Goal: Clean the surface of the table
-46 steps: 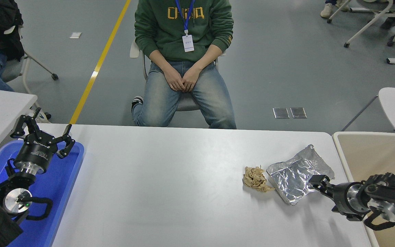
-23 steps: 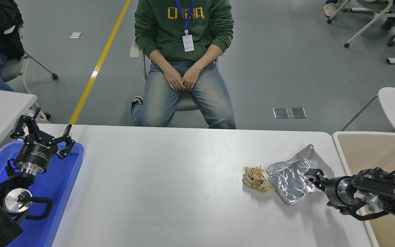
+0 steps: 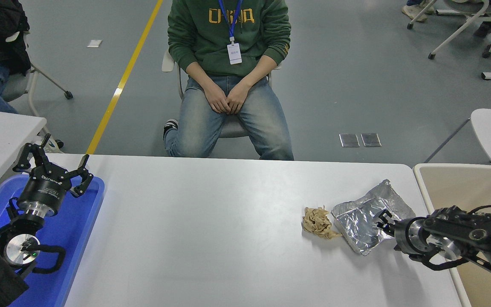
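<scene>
The white table surface [image 3: 207, 221] carries a crumpled brown paper wad [image 3: 317, 221] and, just to its right, a crumpled sheet of silver foil [image 3: 362, 213]. My right gripper [image 3: 382, 219] comes in low from the right edge and sits over the foil's right side, pointing left. Its tip overlaps the foil, and I cannot make out whether it touches it. My left gripper [image 3: 53, 161] is parked at the lower left above a blue tray [image 3: 81, 221], fingers spread open and holding nothing.
A beige bin [image 3: 454, 183] stands against the table's right end, under my right arm. A person [image 3: 228, 64] sits on a chair just beyond the far edge, hands clasped. A smaller white table [image 3: 2, 128] is at the left.
My right gripper has moved left and slightly away from me, from beside the foil's near right corner to over its right side. The left arm, foil and paper wad have not moved.
</scene>
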